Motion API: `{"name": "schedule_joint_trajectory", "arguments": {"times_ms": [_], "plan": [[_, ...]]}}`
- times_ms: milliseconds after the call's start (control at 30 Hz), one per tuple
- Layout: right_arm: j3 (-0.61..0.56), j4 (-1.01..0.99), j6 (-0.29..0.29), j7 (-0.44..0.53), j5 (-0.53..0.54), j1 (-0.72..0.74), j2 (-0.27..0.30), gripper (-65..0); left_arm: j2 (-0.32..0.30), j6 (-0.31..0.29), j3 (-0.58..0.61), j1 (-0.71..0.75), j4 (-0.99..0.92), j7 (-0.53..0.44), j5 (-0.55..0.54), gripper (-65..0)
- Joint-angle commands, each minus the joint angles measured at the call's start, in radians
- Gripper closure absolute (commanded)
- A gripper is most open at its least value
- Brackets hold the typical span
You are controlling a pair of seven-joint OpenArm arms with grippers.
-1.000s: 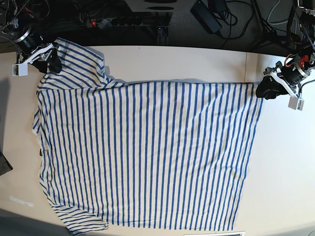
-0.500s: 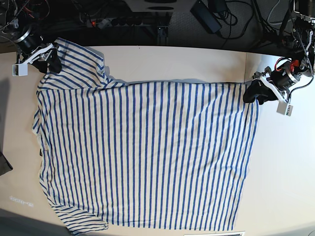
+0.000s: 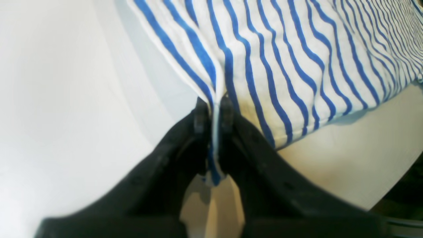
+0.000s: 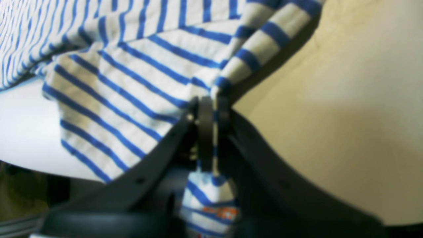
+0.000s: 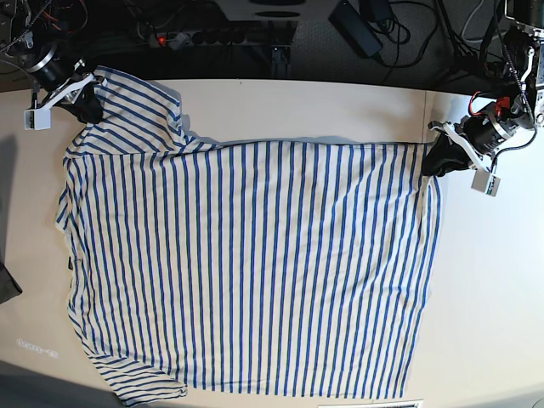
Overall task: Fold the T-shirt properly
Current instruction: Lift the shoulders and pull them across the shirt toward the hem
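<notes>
The T-shirt (image 5: 255, 263), cream-white with thin blue stripes, lies spread flat over most of the table. My left gripper (image 5: 435, 161) is shut on the shirt's far right corner; in the left wrist view (image 3: 213, 114) the hem edge is pinched between the black fingers (image 3: 200, 120) and lifted a little, with the cloth (image 3: 281, 66) hanging from it. My right gripper (image 5: 87, 110) is shut on the far left sleeve; in the right wrist view (image 4: 211, 112) the striped cloth (image 4: 132, 82) bunches at the fingers (image 4: 205, 132).
The table's (image 5: 297, 106) far edge runs just behind both grippers. Beyond it lie dark cables and a power strip (image 5: 212, 36). A dark object (image 5: 7, 285) sits at the left edge.
My left gripper has moved inward to the left and slightly toward the front, pulling the shirt's right corner with it so the right hem slants. My right gripper closed on the sleeve.
</notes>
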Motion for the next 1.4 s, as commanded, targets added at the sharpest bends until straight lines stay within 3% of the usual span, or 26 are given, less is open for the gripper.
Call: {"name": "schedule_joint_trajectory", "arguments": {"times_ms": [0,67,200,400,633,900,1167,1367], "plan": [[-0.008,-0.001,0.06,-0.086,-0.057,-0.018,0.001,0.0,-0.014,-0.017,-0.003,0.003,0.005,0.017,0.023,-0.6],[-0.002,0.006,0.06,-0.087,-0.039,-0.018,0.001,0.0,-0.017,-0.087,-0.005,0.003,0.005,0.018,0.023,0.0],[0.04,0.046,0.06,-0.104,0.001,-0.02,0.001,0.0,-0.02,-0.087,-0.037,0.003,0.012,0.058,-0.001,0.0],[0.159,0.144,0.06,-0.264,0.146,-0.023,0.005,0.0,-0.044,-0.087,-0.179,0.003,0.029,0.199,-0.208,0.0],[0.213,0.233,0.06,-0.279,0.199,0.002,0.078,0.0,-0.12,-0.087,-0.18,0.003,0.098,0.22,-0.262,0.0],[0.218,0.278,0.06,-0.29,0.195,0.101,0.206,0.0,-0.192,-0.087,-0.18,-0.047,0.14,0.204,-0.218,0.0],[0.201,0.266,0.063,-0.288,0.158,0.204,0.283,0.0,-0.205,-0.087,-0.173,-0.129,0.116,0.196,-0.215,0.0],[0.035,0.118,0.063,-0.281,0.108,0.37,0.369,0.0,-0.211,-0.087,0.011,-0.274,0.045,0.15,-0.104,0.0]]}}
